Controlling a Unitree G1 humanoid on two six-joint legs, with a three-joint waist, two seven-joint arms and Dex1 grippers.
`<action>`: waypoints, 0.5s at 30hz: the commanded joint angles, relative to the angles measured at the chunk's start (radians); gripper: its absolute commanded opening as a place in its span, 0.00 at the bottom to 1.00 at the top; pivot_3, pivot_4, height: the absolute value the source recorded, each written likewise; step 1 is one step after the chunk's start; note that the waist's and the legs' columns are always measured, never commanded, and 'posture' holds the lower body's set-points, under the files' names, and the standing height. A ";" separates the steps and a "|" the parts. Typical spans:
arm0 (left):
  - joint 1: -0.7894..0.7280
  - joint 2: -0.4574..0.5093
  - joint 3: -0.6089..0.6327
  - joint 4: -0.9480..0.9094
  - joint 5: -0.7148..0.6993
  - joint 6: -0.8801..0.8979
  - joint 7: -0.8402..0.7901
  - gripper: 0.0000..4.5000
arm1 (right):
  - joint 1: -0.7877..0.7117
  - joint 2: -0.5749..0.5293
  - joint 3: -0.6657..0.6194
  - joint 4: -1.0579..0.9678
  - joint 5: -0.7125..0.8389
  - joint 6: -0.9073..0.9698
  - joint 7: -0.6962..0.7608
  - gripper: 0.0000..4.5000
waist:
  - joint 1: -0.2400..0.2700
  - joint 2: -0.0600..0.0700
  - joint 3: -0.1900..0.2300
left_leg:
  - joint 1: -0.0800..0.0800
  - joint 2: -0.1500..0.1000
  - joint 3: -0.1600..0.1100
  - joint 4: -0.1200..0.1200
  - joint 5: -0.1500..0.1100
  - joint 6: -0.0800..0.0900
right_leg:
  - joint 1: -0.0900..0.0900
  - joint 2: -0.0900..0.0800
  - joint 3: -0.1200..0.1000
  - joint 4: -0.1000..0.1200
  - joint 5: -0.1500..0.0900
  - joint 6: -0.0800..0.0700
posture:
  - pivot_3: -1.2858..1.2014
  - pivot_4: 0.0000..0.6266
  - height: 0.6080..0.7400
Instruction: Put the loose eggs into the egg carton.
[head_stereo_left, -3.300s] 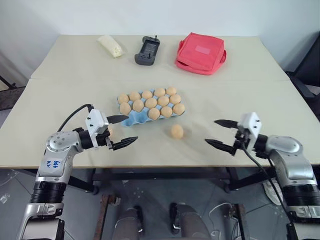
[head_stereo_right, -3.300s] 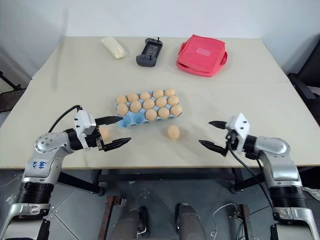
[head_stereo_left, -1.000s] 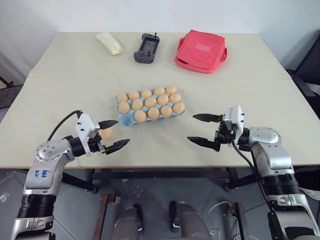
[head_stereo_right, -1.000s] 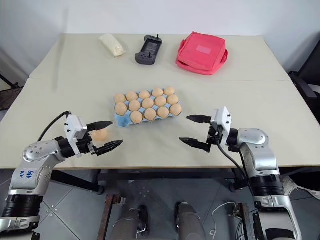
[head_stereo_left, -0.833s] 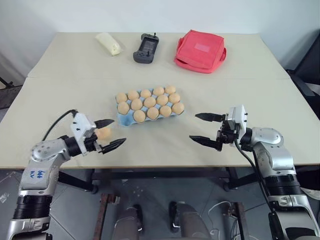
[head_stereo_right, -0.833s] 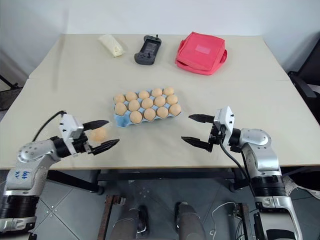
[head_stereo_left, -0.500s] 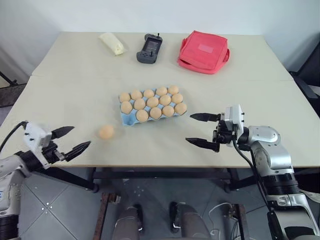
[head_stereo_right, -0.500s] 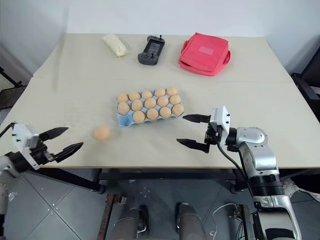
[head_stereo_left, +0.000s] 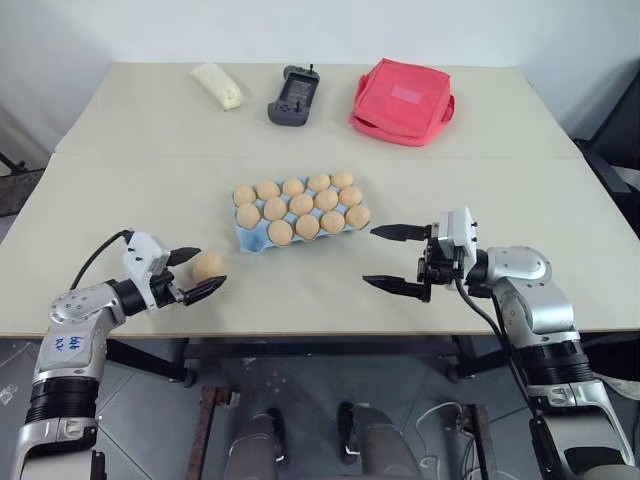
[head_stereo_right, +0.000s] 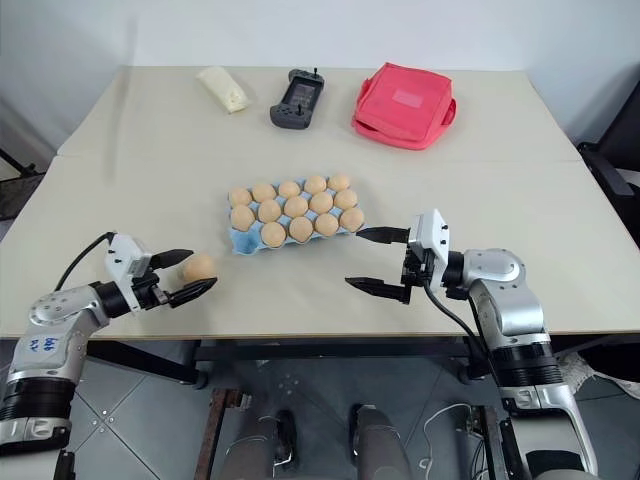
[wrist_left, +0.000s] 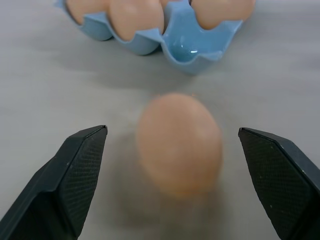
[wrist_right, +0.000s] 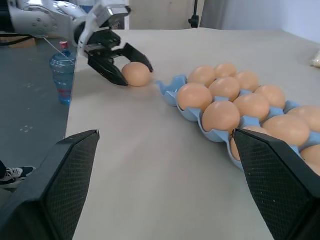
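Beige table (head_stereo_left: 120, 180), near edge: left gripper (head_stereo_left: 192, 272) wide around last loose egg (head_stereo_left: 209, 265); smooth, fragile, roll-prone, so pinch its middle gently. Right gripper (head_stereo_left: 396, 258) wide, empty.

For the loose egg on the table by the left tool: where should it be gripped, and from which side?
Grip the loose egg across its rounded middle, coming level from the table's near-left edge, where the open left tool already brackets it. It lies free on the table, clear of the egg carton.

Beige table (head_stereo_left: 150, 150) before a pale wall (head_stereo_left: 300, 30); grey tiled floor (head_stereo_left: 180, 420)
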 joint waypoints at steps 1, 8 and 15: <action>-0.027 -0.021 -0.010 0.043 0.033 -0.055 0.034 0.91 | 0.013 0.007 -0.008 -0.061 0.020 0.007 -0.019 1.00 | 0.002 0.000 0.000 | 0.000 0.000 0.000 0.001 0.000 0.000 | 0.000 0.000 0.000 0.001 0.000 0.000 | 0.52 0.24 1.00; -0.023 -0.023 0.025 -0.041 -0.026 -0.035 0.004 0.47 | 0.037 0.008 -0.010 -0.097 0.019 0.023 -0.057 1.00 | 0.002 0.000 0.000 | -0.001 0.001 0.000 0.009 0.000 0.001 | 0.002 0.000 0.000 0.003 0.002 0.002 | 0.52 0.24 1.00; -0.138 -0.093 -0.024 -0.126 -0.047 0.045 0.046 0.47 | 0.051 0.008 -0.007 -0.112 0.017 0.024 -0.080 1.00 | 0.018 0.000 0.000 | -0.001 0.001 -0.001 0.010 0.000 0.002 | 0.002 -0.001 0.000 0.003 0.003 0.002 | 0.52 0.24 1.00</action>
